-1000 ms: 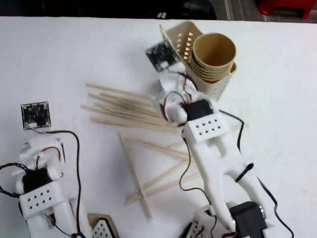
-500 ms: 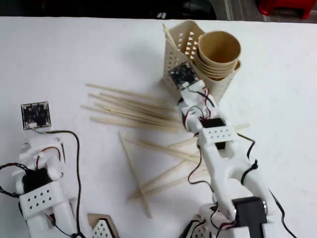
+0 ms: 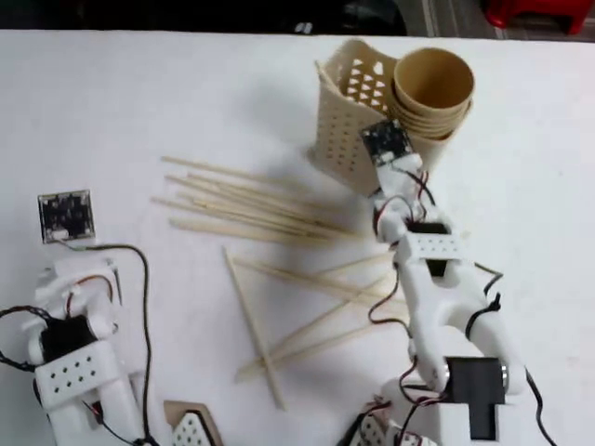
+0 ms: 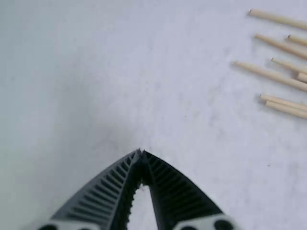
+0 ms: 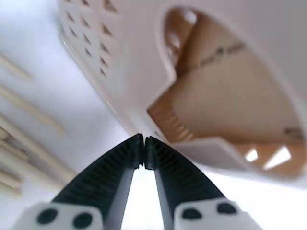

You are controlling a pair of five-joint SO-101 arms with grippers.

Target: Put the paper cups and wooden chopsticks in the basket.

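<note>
Lower left, the left gripper sits pressed together over the matte white table; mid-frame, slim round wooden chopsticks lie scattered; upper right, the right gripper, also pressed together, has swung right with the perforated cream basket holding nested tan paper cups, so the chopsticks are left to do.

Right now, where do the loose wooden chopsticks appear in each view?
High view: chopsticks scattered on the table, beside the basket.
Left wrist view: their ends beyond the shut left gripper.
Right wrist view: blurred, beside the basket wall.
Shared landmark: the white table.
</note>
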